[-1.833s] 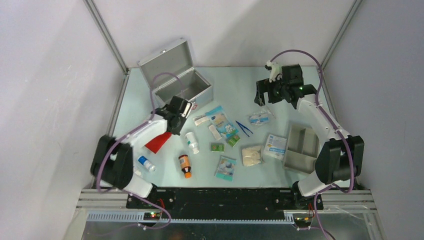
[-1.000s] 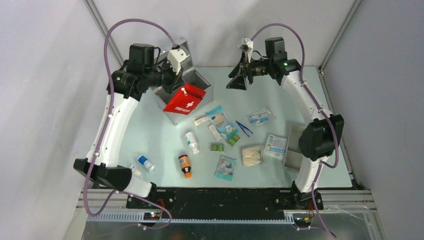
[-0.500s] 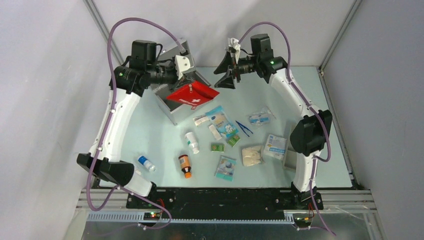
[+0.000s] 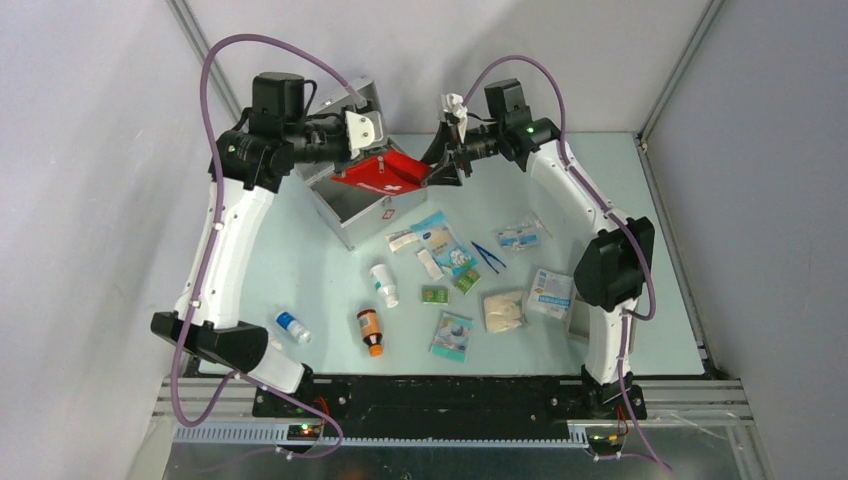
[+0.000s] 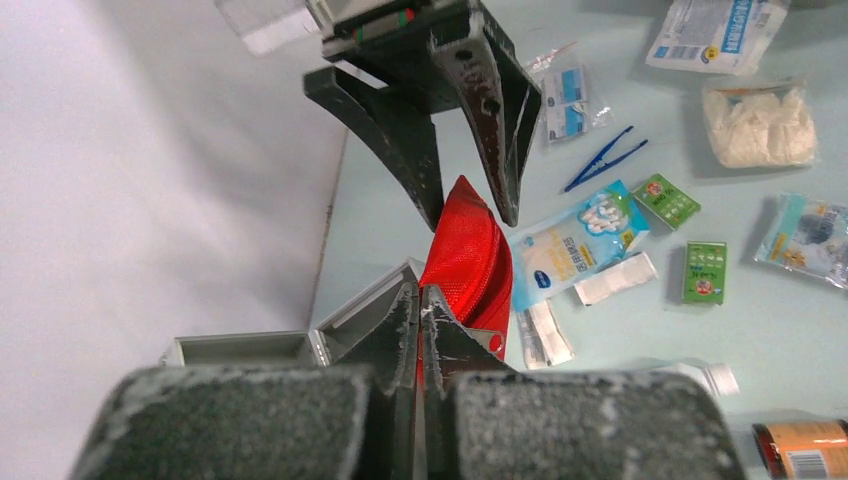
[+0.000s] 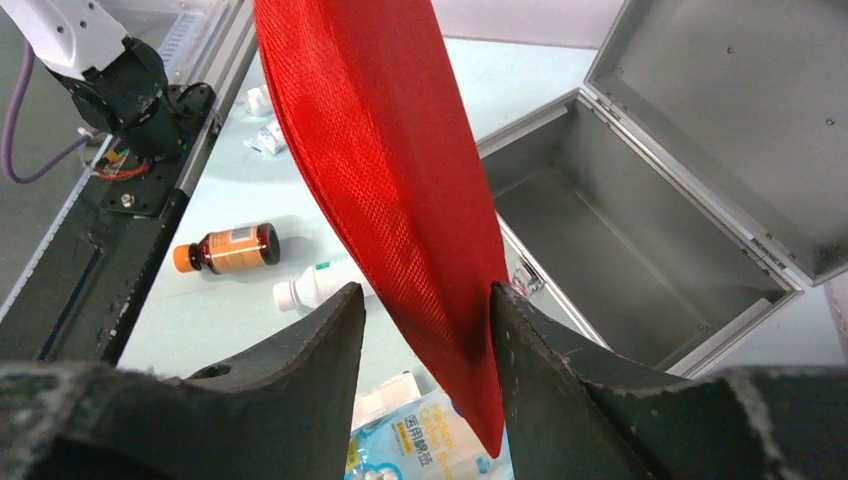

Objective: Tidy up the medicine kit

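While my left claw [image 4: 368,152] pinches one edge of the red pouch [image 4: 385,178], jaws pressed together on the fabric, my right claw [image 4: 440,165] straddles the pouch's opposite end with its jaws apart. The pouch hangs in the air between the two claws, sloping down from my left claw to my right. The medicine kit [image 4: 350,208] stands open directly beneath it, just below my left claw, with its lid tipped back toward the wall.

From overhead, the gap at my right claw is too small to judge. The left wrist camera settles it: past my own closed fingertips [image 5: 405,310], the right claw [image 5: 470,215] faces the lens, its two fingers standing either side of the pouch's [image 5: 465,250] tip with background showing on both sides. Blue tweezers [image 5: 605,158] and sealed packets lie on the table off to that claw's side.

The right wrist camera adds the kit's [image 6: 640,240] grey inner walls and floor, lying beyond my right claw [image 6: 425,300]. Here the pouch [image 6: 390,150] runs down between my fingers, close against one of them [image 6: 540,340] and a sliver clear of the other. An amber bottle [image 6: 225,250] lies on the table beyond that other finger.
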Available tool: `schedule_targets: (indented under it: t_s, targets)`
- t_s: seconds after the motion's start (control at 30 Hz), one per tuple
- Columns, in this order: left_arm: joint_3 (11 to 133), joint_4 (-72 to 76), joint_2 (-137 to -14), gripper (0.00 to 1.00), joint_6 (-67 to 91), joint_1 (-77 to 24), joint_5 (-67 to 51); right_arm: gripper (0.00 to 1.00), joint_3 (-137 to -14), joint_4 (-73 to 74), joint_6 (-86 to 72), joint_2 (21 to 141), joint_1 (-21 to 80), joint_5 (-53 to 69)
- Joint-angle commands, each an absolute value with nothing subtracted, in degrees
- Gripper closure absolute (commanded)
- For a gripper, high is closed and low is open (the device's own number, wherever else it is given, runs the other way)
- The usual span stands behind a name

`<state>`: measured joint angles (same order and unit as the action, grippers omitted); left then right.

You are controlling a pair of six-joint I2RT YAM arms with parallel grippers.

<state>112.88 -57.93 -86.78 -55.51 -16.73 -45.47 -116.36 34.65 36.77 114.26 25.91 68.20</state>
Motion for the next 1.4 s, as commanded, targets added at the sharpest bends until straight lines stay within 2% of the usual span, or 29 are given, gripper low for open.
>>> schedule_targets:
  t_s: [0.0,0.07,0.13,0.17,0.2,0.23,0.27,0.3,0.33,0.37,0.43,0.53,0.67,0.77,0.97,1.1,1.13,1.2,1.3,1.37]
  targets:
    - [115.52,-55.64,-85.91,1.00,-55.60,-16.72,-47.31,0.51,-116.33,35.04,38.19,115.75,25.80,67.96]
    - [115.50,-55.45,-85.97,1.00,-55.18,-16.70,-46.92,0.60,-116.16,34.83,37.81,116.14,25.79,67.61]
    - [115.12,-55.33,-85.98,1.00,-54.64,-16.77,-46.23,0.75,-115.97,34.30,37.27,116.26,25.70,67.06]
    - [114.49,-55.35,-85.88,1.00,-54.42,-16.73,-46.01,0.88,-115.90,34.02,37.13,116.27,25.61,66.84]
    - [113.94,-55.32,-85.74,1.00,-54.28,-16.71,-44.99,0.94,-115.90,33.93,36.97,116.19,25.59,66.04]
    - [112.84,-55.30,-85.72,0.88,-53.85,-16.70,-44.25,1.00,-115.87,33.53,36.85,116.06,25.58,65.45]
    - [112.19,-55.31,-85.68,0.76,-53.69,-16.70,-42.11,1.00,-115.89,33.38,36.83,115.74,25.62,63.63]
    - [111.06,-55.30,-85.64,0.49,-53.43,-16.66,-41.09,1.00,-116.12,33.50,37.18,115.57,25.65,62.62]
    - [110.68,-55.31,-85.55,0.39,-53.22,-16.63,-39.67,1.00,-116.29,33.98,39.16,115.18,25.66,60.81]
    - [110.46,-55.34,-85.53,0.24,-52.94,-16.59,-39.39,1.00,-116.85,35.81,40.63,114.94,25.73,60.11]
    - [111.12,-55.37,-85.73,0.12,-52.75,-16.65,-40.52,1.00,-118.10,39.51,46.04,114.41,26.06,57.40]
    - [112.94,-55.33,-87.38,0.11,-51.62,-17.38,-42.68,1.00,-119.43,44.42,53.23,113.99,26.88,54.94]
    - [113.56,-55.35,-90.09,0.26,-49.81,-17.97,-44.82,1.00,-119.59,43.05,52.93,113.17,27.90,50.39]
    - [114.75,-55.31,-92.58,0.28,-46.04,-18.19,-46.08,1.00,-118.81,38.93,47.77,112.41,28.89,43.61]
    - [116.58,-55.28,-97.25,0.20,-35.53,-18.11,-44.64,1.00,-118.79,33.50,41.38,111.78,30.31,36.50]
    - [118.67,-54.10,-100.13,0.05,-23.49,-18.21,-40.84,1.00,-118.84,30.58,37.74,112.03,31.36,29.67]
    - [117.75,-53.50,-100.21,0.02,-21.85,-18.40,-38.47,1.00,-118.83,30.05,35.67,112.05,31.41,27.65]
    - [112.64,-45.65,-97.76,0.00,-16.89,-18.79,-34.57,1.00,-118.83,28.64,32.59,111.92,31.45,25.31]
    - [94.20,-29.38,-90.32,0.00,-11.07,-19.99,-29.37,1.00,-119.98,29.70,29.67,112.40,31.54,23.28]
    - [86.65,-20.66,-85.90,0.00,-12.26,-21.96,-25.70,1.00,-121.09,31.20,28.34,112.75,31.55,23.14]
